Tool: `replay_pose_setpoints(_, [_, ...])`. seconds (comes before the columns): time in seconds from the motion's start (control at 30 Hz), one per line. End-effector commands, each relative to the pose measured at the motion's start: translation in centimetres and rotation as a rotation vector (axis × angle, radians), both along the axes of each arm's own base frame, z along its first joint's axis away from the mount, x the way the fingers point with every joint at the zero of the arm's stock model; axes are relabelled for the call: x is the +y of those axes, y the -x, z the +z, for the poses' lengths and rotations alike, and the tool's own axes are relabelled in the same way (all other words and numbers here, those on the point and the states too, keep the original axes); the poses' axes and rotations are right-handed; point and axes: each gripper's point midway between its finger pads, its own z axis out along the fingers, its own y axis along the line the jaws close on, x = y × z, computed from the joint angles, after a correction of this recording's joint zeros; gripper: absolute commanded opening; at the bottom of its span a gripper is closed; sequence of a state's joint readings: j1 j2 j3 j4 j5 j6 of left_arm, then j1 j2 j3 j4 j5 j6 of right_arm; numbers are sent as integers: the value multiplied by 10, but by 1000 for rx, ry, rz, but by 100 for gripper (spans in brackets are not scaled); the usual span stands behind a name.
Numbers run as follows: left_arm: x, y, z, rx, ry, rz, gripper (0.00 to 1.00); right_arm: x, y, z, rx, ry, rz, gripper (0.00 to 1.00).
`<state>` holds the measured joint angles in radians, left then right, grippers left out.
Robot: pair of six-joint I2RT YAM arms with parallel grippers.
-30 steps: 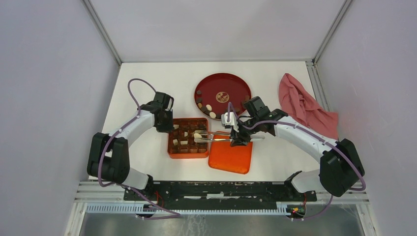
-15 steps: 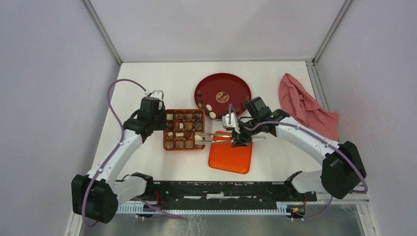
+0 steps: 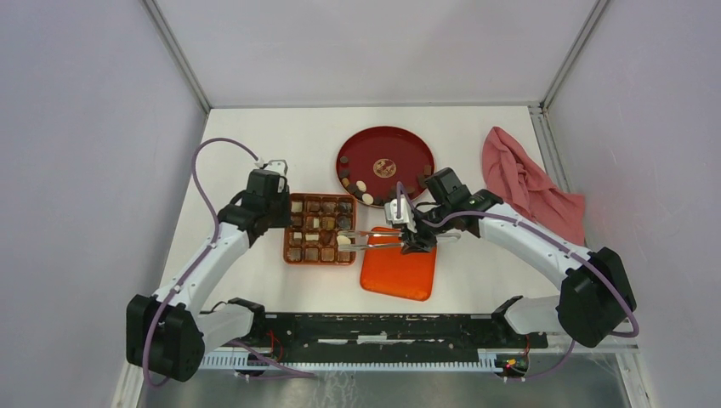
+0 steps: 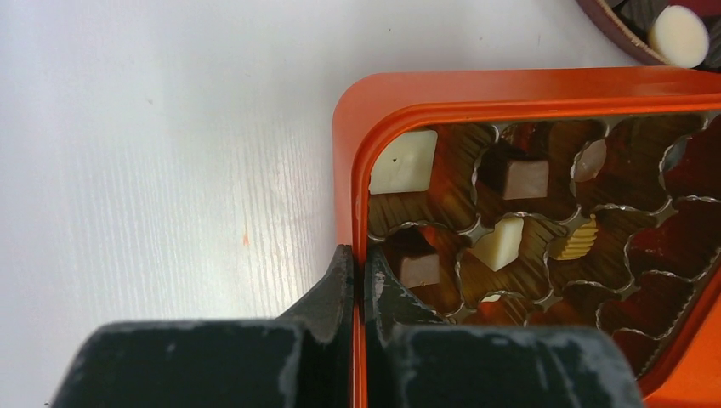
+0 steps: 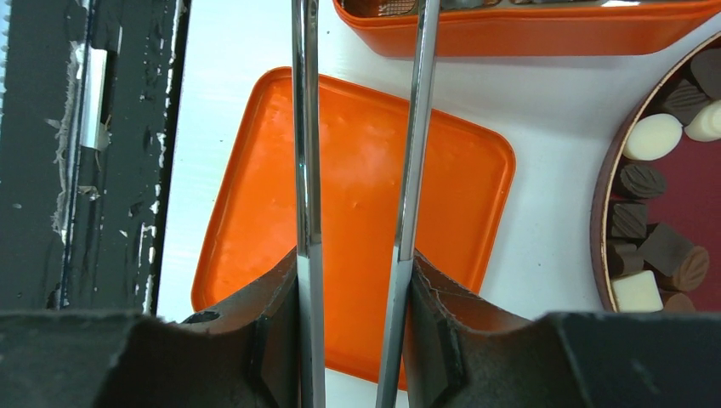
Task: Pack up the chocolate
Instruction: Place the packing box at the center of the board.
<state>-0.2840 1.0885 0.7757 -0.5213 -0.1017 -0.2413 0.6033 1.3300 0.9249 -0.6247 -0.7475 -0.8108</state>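
1. The left pincer (image 4: 357, 262) is clamped tight on the thin side wall of the orange rectangular plastic box (image 4: 510, 89). One finger is outside the wall and one inside, just short of a rounded corner. In the top view this grip sits at about 9 o'clock on the box.
2. The box is held up above the white table (image 3: 255, 153), just beside the round red lacquered plate (image 3: 400, 140), at the plate's 7 o'clock.
3. Some of the small bite-sized chocolates (image 4: 404, 161), dark brown and cream-white, sit in the box's gold-lined cells. A cream block is in the corner cell, a brown block is in the next cell along, and a brown and a cream piece are in the row behind.
4. More pieces lie on the plate, bunched along its rim at about 7 o'clock.
5. The right pincer (image 5: 353, 272) is partly open. Its two fingers press from outside on both arms of the silver metal tongs (image 5: 303, 127) and hold them.
6. The tongs point toward 9 o'clock and reach over the box's 3 o'clock side.
7. In the top view a cream-white piece shows at the tongs' tips. I cannot tell whether it is pinched or resting in a cell.
8. The flat orange lid with rounded corners (image 3: 400, 274) lies on the table beneath the right pincer. It is at the box's 4 o'clock, near the box but apart from it.
9. A crumpled pink cloth (image 3: 527, 183) lies at the plate's 3 o'clock, well apart from it, by the table's right edge.
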Motion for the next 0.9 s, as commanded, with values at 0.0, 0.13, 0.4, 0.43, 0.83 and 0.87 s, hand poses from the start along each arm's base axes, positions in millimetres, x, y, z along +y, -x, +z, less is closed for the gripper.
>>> replay_pose_setpoints(0.0, [-13, -17, 9, -43, 24, -52, 2, 5, -8, 1, -79, 0, 9, 0])
replay_pose_setpoints(0.13, [-11, -16, -5, 22, 6, -41, 2, 7, -8, -10, -84, 47, 8, 0])
replay_pose_setpoints(0.4, [-9, -12, -24, 98, -17, -27, 4, 9, -3, -30, -83, 131, 28, 1])
replay_pose_setpoints(0.43, [-9, -12, -25, 104, -17, -27, 5, 9, -4, -32, -81, 136, 25, 1])
replay_pose_setpoints(0.83, [-9, -13, -22, 97, -11, -16, 23, 7, -1, -42, -59, 181, 33, 6])
replay_pose_setpoints(0.87, [-9, -13, -22, 95, -11, -13, 24, 8, -1, -43, -57, 183, 35, 7])
